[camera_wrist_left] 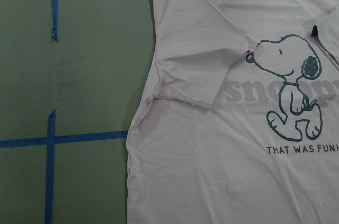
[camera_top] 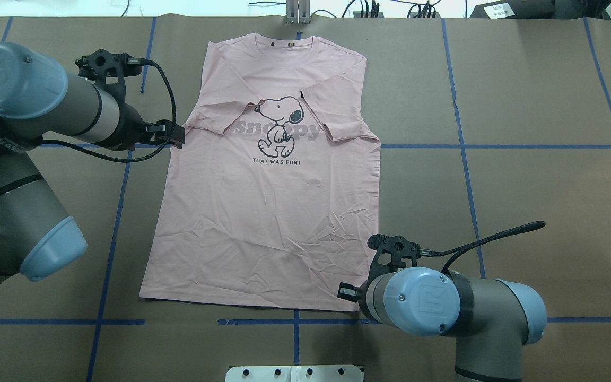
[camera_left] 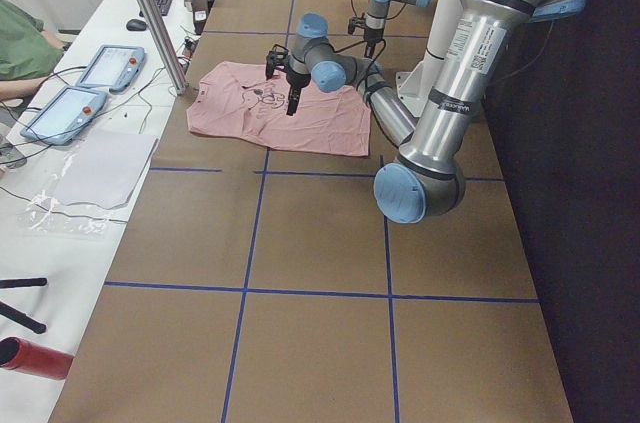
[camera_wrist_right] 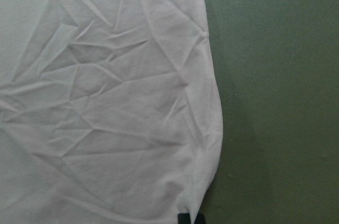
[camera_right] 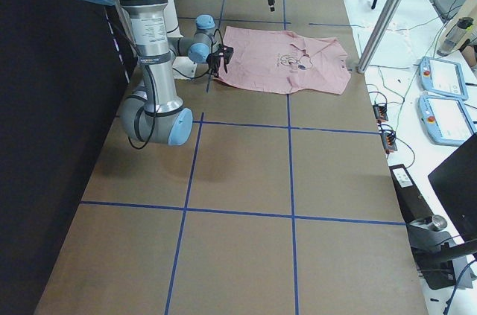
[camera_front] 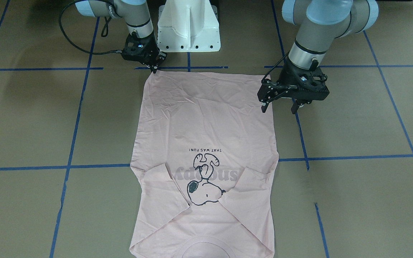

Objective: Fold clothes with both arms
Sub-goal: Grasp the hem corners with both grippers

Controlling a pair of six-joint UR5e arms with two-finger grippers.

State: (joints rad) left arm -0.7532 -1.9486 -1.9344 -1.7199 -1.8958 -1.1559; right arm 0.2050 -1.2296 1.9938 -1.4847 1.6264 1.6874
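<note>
The pale pink T-shirt (camera_front: 206, 118) (camera_top: 268, 223) lies flat on the table, print up, collar away from the robot. Both sleeves are folded in on either side of the dog drawing (camera_wrist_left: 288, 89). My right gripper (camera_front: 153, 68) is down at the hem corner nearest the base and looks shut on that corner. In the right wrist view the corner (camera_wrist_right: 193, 203) meets the black fingertips at the bottom edge. My left gripper (camera_front: 279, 107) hangs open above the shirt's side edge with nothing between its fingers. In the overhead view the left gripper (camera_top: 177, 135) sits beside the folded sleeve.
The white pedestal base (camera_front: 188, 28) stands just behind the hem. Blue tape lines (camera_top: 464, 146) cross the brown table. A side bench with tablets (camera_left: 110, 68), a metal pole (camera_left: 150, 13) and a person's green sleeve (camera_left: 20, 43) runs past the collar end.
</note>
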